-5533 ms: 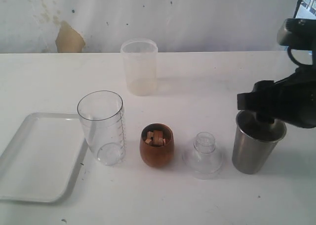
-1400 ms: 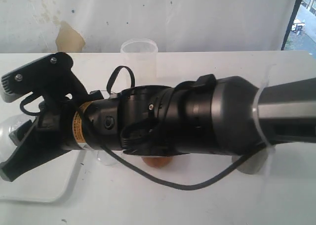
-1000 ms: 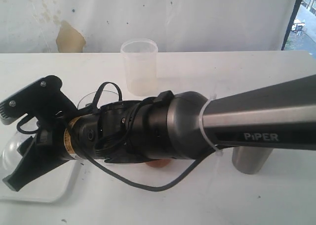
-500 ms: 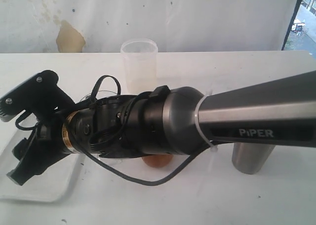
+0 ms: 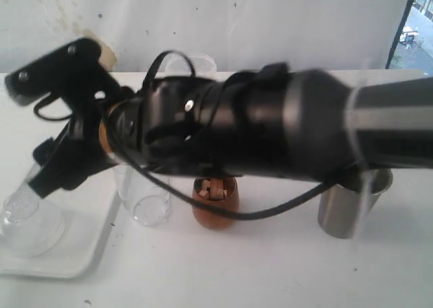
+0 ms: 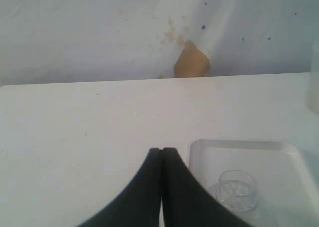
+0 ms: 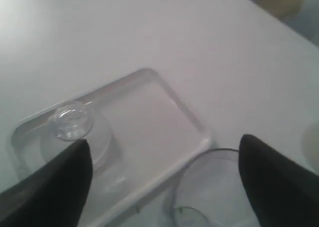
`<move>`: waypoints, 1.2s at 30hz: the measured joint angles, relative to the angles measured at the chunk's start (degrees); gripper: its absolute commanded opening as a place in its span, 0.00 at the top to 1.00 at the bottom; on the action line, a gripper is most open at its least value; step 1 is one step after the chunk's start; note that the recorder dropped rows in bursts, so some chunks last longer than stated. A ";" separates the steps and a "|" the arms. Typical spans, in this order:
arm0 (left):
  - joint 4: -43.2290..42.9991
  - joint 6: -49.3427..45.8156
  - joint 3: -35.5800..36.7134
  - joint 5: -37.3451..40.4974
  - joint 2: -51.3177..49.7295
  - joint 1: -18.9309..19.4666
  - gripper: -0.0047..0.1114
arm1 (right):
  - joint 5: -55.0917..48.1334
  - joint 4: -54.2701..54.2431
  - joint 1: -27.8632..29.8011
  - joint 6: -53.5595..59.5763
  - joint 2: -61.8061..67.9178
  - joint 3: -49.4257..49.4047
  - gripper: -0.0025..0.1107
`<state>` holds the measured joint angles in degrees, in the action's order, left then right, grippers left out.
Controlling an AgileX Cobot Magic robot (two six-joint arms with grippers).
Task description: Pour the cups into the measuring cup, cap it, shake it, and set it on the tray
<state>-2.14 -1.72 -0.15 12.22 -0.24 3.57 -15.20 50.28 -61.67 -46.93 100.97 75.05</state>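
My right arm reaches across the table, and its gripper (image 5: 51, 176) hangs open and empty above the white tray (image 5: 81, 244). In the right wrist view the dark fingers (image 7: 60, 187) stand wide apart over the tray's rim (image 7: 149, 75) and the measuring cup's mouth (image 7: 214, 187). The clear measuring cup (image 5: 150, 206) stands upright beside the tray, half hidden by the arm. The wooden cup (image 5: 215, 201) holds brown pieces. The steel cup (image 5: 345, 213) stands at the right. Only the rim of the frosted tumbler (image 5: 201, 63) shows behind the arm. My left gripper (image 6: 162, 150) is shut on nothing.
A clear domed lid (image 5: 27, 220) stands on the tray, neck up; it shows as the lid (image 7: 72, 122) under my right fingers and the lid (image 6: 237, 189) past my left fingertips. A white wall with a brown patch (image 6: 192, 60) backs the table.
My right gripper has opened wider and moved across to above the tray. The domed lid now stands free on the tray. The left gripper has stayed shut.
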 measured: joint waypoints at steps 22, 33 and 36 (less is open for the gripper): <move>0.00 0.00 0.00 0.00 0.00 0.00 0.96 | 2.18 5.35 1.30 -11.81 -29.55 -42.64 0.40; 0.00 0.00 0.00 0.00 0.00 0.00 0.96 | -8.43 46.98 2.74 -54.80 -20.59 -44.25 0.39; 0.00 0.00 0.00 0.00 0.00 0.00 0.96 | -12.88 48.61 2.74 -60.24 -16.05 -44.25 0.41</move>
<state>-2.14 -1.72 -0.15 12.22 -0.24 3.57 -28.08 98.89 -58.93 -107.17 84.92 30.80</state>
